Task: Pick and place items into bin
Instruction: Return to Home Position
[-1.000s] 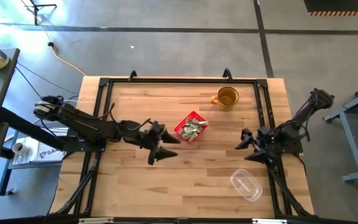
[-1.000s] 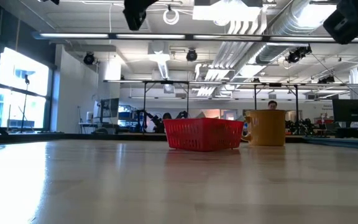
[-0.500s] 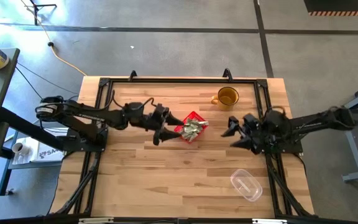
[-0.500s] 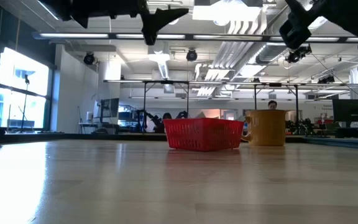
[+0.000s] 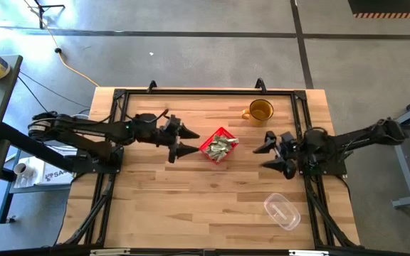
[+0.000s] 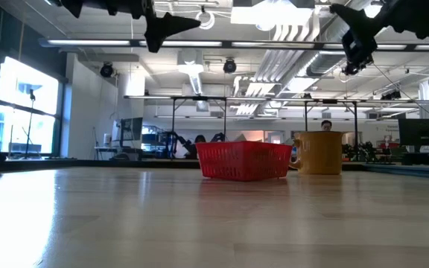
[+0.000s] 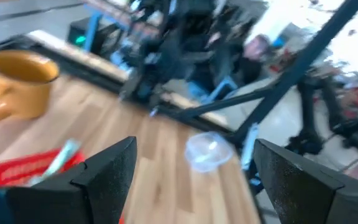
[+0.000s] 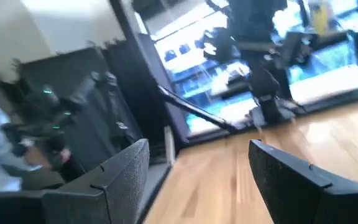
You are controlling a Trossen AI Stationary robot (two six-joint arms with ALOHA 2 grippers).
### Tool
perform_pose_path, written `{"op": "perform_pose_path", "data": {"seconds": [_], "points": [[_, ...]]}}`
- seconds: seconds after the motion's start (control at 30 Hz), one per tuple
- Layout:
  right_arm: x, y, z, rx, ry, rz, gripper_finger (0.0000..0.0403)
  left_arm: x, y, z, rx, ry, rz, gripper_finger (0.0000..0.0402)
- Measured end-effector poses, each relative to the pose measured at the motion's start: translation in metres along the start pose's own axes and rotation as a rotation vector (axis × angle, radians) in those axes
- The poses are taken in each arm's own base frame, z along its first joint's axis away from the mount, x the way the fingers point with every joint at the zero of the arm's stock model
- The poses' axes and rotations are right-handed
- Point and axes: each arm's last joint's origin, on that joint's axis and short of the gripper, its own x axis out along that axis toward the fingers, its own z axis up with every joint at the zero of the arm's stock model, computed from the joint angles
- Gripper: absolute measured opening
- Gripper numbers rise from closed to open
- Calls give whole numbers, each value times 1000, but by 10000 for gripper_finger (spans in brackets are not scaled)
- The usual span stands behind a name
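Observation:
The red bin point(image 5: 207, 144) sits mid-table, and a heap of pale green-and-white items point(image 5: 222, 146) lies inside it. In the low view the bin point(image 6: 243, 161) stands on the table. My left gripper point(image 5: 189, 141) hovers open just left of the bin, high above the table point(image 6: 171, 24). Its wrist view shows the bin point(image 7: 23, 169) with one item point(image 7: 63, 155) sticking up. My right gripper point(image 5: 261, 157) hangs open to the right of the bin, also raised point(image 6: 354, 39). Neither gripper holds anything.
An amber mug point(image 5: 260, 112) stands toward the far right, behind the bin point(image 6: 319, 153). A clear plastic container point(image 5: 282, 212) lies near the table's near right corner. Bare wood point(image 5: 191, 206) stretches across the near half. A black frame rail point(image 5: 205, 92) runs along the far edge.
My left gripper swung from the near-left of the bin toward the far edge, came up to the bin's left side, then drew back slightly left. My right arm stretched out and its gripper moved left and toward the far edge, closer to the bin. The bin stayed put.

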Motion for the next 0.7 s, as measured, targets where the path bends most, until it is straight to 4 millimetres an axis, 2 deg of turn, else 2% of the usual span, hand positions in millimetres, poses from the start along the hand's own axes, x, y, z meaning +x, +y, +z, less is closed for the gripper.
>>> {"op": "perform_pose_path", "data": {"seconds": [0.1,0.23,0.4,0.5,0.7], "points": [[-9,-3,9,-4,-8,53,267,-8,5,2,-12,16,51,355],[-26,-13,15,41,13,8,267,-11,9,5,-8,31,45,356],[-39,-11,20,-26,-15,32,267,-12,12,6,16,34,50,356],[-43,-11,18,-46,-5,5,267,-12,12,5,17,45,54,355],[-45,-15,10,64,68,-63,267,-11,15,-2,-73,106,85,355]]}}
